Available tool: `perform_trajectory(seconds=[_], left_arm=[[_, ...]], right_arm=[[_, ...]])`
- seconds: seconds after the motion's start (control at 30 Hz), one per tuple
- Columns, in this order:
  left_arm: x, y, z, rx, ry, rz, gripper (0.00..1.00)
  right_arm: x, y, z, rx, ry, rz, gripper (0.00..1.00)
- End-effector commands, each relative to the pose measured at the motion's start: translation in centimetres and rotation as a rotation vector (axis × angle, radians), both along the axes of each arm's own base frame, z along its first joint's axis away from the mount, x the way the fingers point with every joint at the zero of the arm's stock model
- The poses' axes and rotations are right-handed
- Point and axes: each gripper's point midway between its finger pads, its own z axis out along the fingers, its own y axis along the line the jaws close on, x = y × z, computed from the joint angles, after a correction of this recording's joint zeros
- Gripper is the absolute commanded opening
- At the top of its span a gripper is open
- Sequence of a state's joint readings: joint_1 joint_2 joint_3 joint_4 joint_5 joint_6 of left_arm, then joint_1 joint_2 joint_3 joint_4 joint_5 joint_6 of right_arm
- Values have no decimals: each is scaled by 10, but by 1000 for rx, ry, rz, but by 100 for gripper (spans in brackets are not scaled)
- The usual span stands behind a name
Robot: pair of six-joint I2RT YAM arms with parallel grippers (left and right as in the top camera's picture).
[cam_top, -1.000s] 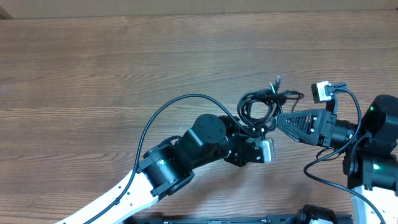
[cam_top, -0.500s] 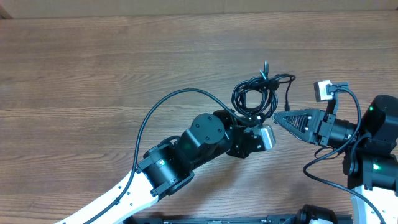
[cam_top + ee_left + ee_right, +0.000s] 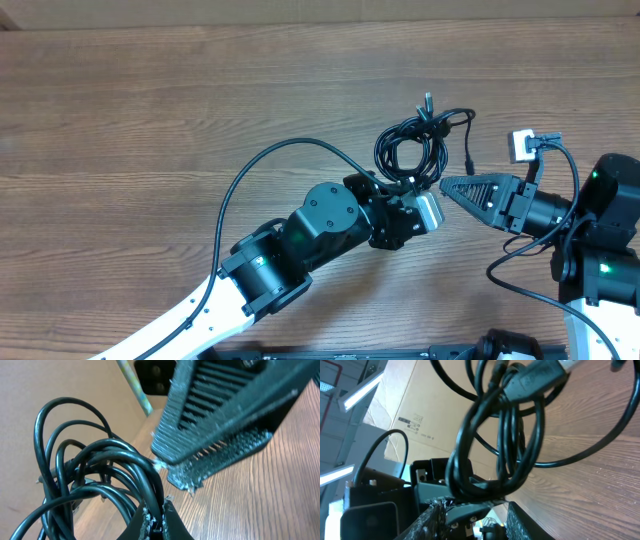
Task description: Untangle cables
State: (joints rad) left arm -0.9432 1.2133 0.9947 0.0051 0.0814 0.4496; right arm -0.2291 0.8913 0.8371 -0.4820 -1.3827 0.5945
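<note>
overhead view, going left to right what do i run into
left arm joint → cables → white box → right arm joint

We see a brown wood-grain table (image 3: 150, 110). Beyond it stands a cardboard box (image 3: 415, 405) (a printed label (image 3: 412, 427) on it), with strip lights (image 3: 362, 392) high at left.
</note>
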Motion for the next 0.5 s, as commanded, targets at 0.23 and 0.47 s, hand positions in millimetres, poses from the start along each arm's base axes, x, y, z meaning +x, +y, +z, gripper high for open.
perform_trajectory(seconds=[0.23,0.47], left_arm=[[-20,-12,17,-72,30,-111,4],[-24,-15,19,-79,26,-125,4]], right_arm=[[3,-2,-3,-22,-11,-27,37],[10,-6,-13,-47,36,-86,37]])
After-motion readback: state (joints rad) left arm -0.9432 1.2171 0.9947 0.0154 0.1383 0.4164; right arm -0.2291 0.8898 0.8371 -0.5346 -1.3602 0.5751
